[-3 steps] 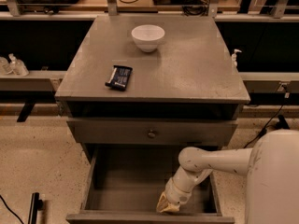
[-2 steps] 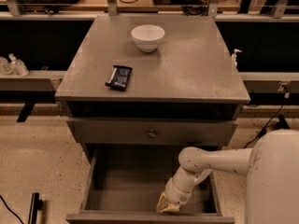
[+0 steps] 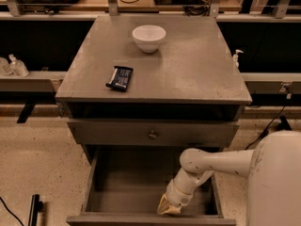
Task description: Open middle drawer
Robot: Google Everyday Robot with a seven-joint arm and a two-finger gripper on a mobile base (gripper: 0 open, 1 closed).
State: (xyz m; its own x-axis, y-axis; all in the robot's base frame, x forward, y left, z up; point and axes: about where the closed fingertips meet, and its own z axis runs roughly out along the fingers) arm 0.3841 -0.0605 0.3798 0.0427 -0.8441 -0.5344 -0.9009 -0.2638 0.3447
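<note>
The middle drawer (image 3: 127,187) stands pulled far out below the cabinet's upper drawer, its bare grey inside showing. Its front panel (image 3: 117,219) runs along the bottom edge of the camera view, and its knob is hidden. My gripper (image 3: 168,207) hangs down inside the drawer at the right of its front end, right against the inner side of the front panel. My pale arm (image 3: 207,163) reaches in from the right.
The upper drawer (image 3: 108,133) with its round knob (image 3: 153,135) is closed above. On the cabinet top (image 3: 197,69) sit a white bowl (image 3: 149,37) and a dark packet (image 3: 119,77). My body (image 3: 277,182) fills the lower right. Shelves and cables run behind.
</note>
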